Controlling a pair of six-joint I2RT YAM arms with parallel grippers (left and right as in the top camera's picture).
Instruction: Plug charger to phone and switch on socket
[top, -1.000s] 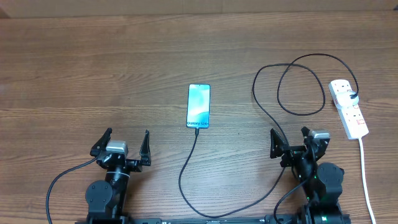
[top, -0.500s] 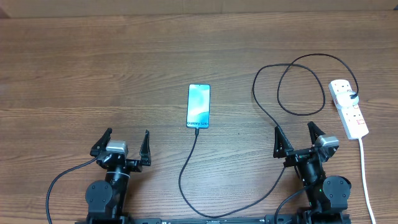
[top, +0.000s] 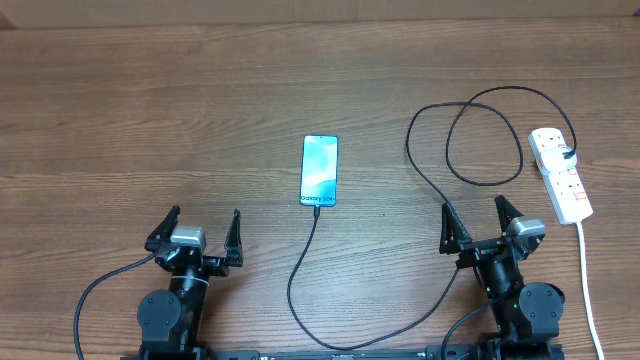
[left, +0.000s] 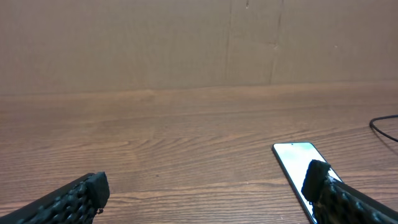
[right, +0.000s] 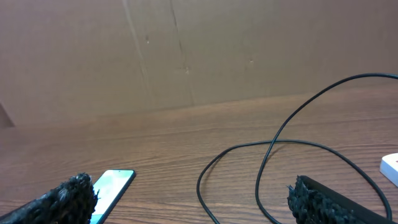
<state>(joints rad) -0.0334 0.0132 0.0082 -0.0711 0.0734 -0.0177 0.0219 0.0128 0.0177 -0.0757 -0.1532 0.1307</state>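
Right gripper (top: 472, 210) swung rightward; wood-grain table (top: 150, 100), brown panel wall (left: 124, 43).

A wood-grain table (top: 150, 90), brown with fine streaks, is spread beneath and ahead of the left gripper's fingers (left: 81, 194). Beyond the fingertips, at the far edge, a plain tan cardboard wall (left: 124, 43) is seen upright, marked by vertical creases.

Left gripper (top: 206, 213) and right gripper (top: 471, 206) gape wide (both empty).
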